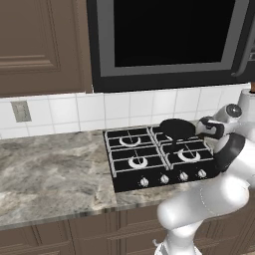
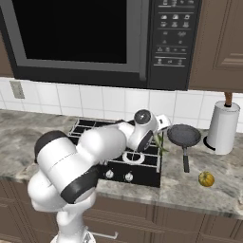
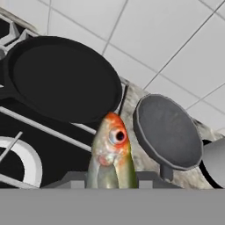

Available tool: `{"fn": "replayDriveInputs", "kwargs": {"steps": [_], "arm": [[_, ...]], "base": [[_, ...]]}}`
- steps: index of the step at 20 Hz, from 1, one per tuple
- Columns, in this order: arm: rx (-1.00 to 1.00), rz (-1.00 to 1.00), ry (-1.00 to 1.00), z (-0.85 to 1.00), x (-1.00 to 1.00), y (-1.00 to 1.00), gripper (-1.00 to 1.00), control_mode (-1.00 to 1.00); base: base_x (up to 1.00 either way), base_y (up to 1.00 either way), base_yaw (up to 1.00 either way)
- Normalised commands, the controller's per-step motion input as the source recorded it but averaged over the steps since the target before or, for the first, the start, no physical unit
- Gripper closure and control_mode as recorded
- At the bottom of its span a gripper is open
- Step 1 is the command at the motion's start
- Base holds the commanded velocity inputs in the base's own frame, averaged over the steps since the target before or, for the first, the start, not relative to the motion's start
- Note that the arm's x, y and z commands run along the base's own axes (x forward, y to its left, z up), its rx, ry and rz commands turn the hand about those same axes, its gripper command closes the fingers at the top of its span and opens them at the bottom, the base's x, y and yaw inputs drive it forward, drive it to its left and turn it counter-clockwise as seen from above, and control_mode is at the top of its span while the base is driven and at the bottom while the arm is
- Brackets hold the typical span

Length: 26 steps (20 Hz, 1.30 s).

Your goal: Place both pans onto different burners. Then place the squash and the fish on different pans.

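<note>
My gripper is shut on the fish, whose orange head and big eye stick up between the jaws. One black pan sits on the hob's back right burner. The other pan, dark grey, lies on the counter right of the hob, its handle pointing to the front edge. From the right base view my gripper hangs over the hob's right edge between the two pans, the fish dangling below it. The small yellow squash rests on the counter near the front right.
A white paper towel roll stands at the back right, beside the grey pan. The black hob has three bare ringed burners and front knobs. A microwave hangs above. Marble counter stretches to the left.
</note>
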Motion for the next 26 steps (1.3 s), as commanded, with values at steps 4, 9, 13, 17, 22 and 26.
{"fn": "replayDriveInputs", "kwargs": {"steps": [4, 9, 13, 17, 22, 26], "arm": [[0.01, 0.00, -0.08, 0.00, 0.22, 0.09, 1.00, -1.00], [0.02, 0.00, -0.08, 0.00, 0.20, 0.09, 1.00, -1.00], [0.01, 0.00, -0.08, 0.04, 0.06, 0.06, 1.00, -1.00], [0.00, 0.00, -0.07, 0.07, 0.12, 0.07, 1.00, -1.00], [-0.01, 0.00, -0.02, 0.03, 0.06, 0.12, 1.00, -1.00], [-0.02, 0.00, 0.00, 0.08, 0.03, 0.04, 1.00, -1.00]], "base": [[0.00, 0.00, 0.00], [0.00, 0.00, 0.00], [0.00, 0.00, 0.00], [0.00, 0.00, 0.00], [0.00, 0.00, 0.00], [0.00, 0.00, 0.00]]}}
